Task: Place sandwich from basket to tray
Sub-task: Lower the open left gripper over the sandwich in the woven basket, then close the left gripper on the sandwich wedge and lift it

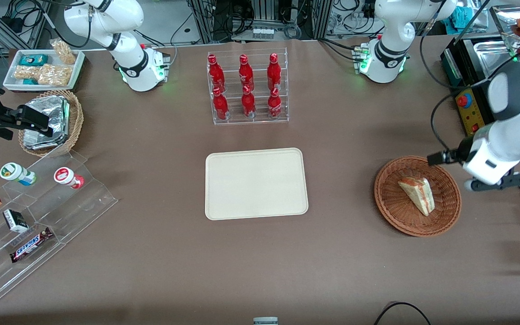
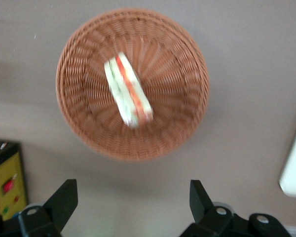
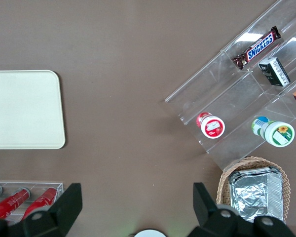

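Wrist view shows tool [image 2: 133, 200], fingers spread, apparently above basket [image 2: 79, 113] holding sandwich [image 2: 128, 91].

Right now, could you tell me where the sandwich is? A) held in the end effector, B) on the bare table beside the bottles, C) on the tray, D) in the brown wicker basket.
D: the sandwich lies in the basket; the tray holds nothing, and the open end effector hovers above the basket's edge, holding nothing.

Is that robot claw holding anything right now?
No. The gripper is open and empty, above the table beside the basket; the sandwich lies untouched inside.
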Motion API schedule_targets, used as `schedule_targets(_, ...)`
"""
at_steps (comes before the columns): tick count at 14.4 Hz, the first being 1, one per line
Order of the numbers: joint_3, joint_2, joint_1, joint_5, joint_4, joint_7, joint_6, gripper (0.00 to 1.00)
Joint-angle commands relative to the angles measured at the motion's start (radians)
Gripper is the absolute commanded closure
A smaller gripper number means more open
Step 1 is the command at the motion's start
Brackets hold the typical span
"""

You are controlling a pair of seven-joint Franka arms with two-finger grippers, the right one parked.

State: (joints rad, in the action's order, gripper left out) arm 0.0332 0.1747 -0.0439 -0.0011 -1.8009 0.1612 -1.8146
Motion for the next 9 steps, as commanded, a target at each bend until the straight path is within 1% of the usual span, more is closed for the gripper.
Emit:
schedule_targets(1, 0.016, -0.017, -0.004, 0.006, -0.171, -0.005, -0.226, 0.0)
schedule_targets(2, 0.039, -0.009, -0.004, 0.006, -0.22, -0.005, -0.311, 0.0)
schedule_targets(4, 0.047, 0.015, -0.004, -0.011, -0.267, 0.018, -0.414, 0.0)
schedule_targets(7, 0.05, 0.071, -0.004, -0.013, -0.271, 0.244, -0.458, 0.0)
schedule_targets(9, 0.048, 0.117, -0.011, -0.011, -0.275, 0.433, -0.544, 0.0)
